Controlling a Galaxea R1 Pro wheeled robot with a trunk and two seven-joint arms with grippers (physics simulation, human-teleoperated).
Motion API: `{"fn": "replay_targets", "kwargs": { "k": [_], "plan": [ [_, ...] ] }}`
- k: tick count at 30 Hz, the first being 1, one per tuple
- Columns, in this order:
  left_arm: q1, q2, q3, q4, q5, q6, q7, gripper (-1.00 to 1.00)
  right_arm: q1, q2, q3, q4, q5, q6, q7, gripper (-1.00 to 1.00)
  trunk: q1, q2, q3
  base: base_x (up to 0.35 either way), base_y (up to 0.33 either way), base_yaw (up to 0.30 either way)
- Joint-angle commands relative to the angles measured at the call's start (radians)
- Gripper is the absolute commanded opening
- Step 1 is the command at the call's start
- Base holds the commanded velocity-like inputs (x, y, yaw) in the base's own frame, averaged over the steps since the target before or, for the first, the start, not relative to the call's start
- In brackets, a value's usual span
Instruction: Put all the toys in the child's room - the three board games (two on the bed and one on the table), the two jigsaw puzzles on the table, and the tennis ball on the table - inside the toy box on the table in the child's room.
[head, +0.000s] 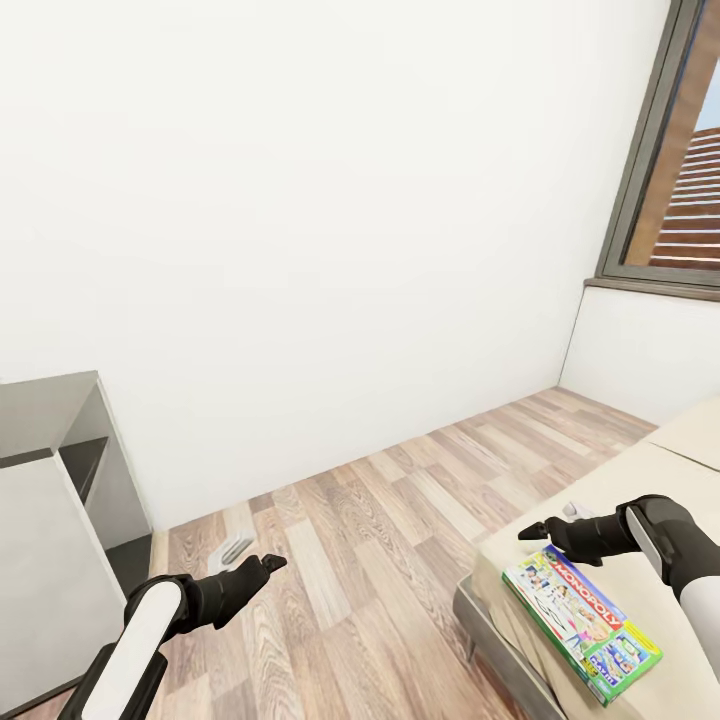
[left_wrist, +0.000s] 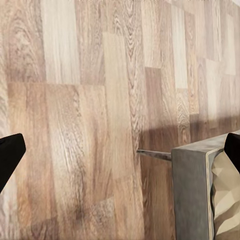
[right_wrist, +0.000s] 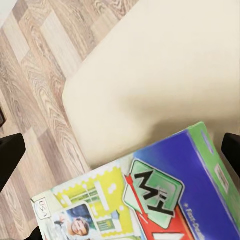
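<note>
One board game (head: 580, 620), a flat blue, green and white MONOPOLY box, lies on the cream bed (head: 690, 470) near its corner. My right gripper (head: 540, 530) hovers open over the bed just past the box's far end. The right wrist view has the box (right_wrist: 150, 200) below and between the spread fingertips (right_wrist: 10, 155) on the mattress (right_wrist: 165, 75). My left gripper (head: 265, 567) is open over the wood floor, left of the bed. Its wrist view looks down on the planks (left_wrist: 75, 100) and the bed's grey frame corner (left_wrist: 190, 190). The toy box, table, jigsaw puzzles and tennis ball are out of view.
A grey cabinet (head: 50, 480) with a dark shelf stands at the left against the white wall. A window (head: 680, 150) sits at the upper right above a sill. A small pale object (head: 235, 545) lies on the floor by the wall. Wood floor (head: 400, 520) runs between cabinet and bed.
</note>
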Motion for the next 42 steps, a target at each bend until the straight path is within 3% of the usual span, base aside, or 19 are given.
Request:
{"fn": "replay_targets", "kwargs": {
  "k": [1,32,36,42],
  "plan": [
    [-0.001,0.001,-0.002,-0.001,0.01,-0.001,0.011,1.0,0.0,0.001,-0.002,0.0,0.003,0.008,0.001,1.0,0.0,0.0,-0.001,0.0,0.0,0.006],
    [-0.001,0.001,-0.001,-0.001,0.01,-0.001,0.011,1.0,-0.002,-0.001,-0.011,-0.008,0.002,0.008,-0.005,1.0,0.0,0.0,-0.001,0.0,0.0,0.001],
    [-0.001,0.001,-0.002,-0.001,0.011,-0.001,0.01,1.0,-0.004,-0.01,-0.019,-0.021,0.0,-0.022,-0.009,1.0,0.0,0.0,-0.001,0.0,0.0,0.0],
    [-0.001,0.001,-0.002,0.0,0.012,-0.001,0.01,1.0,-0.006,-0.05,-0.052,-0.074,-0.005,-0.096,-0.011,1.0,0.0,0.0,-0.001,0.0,0.0,0.0]
  ]
}}
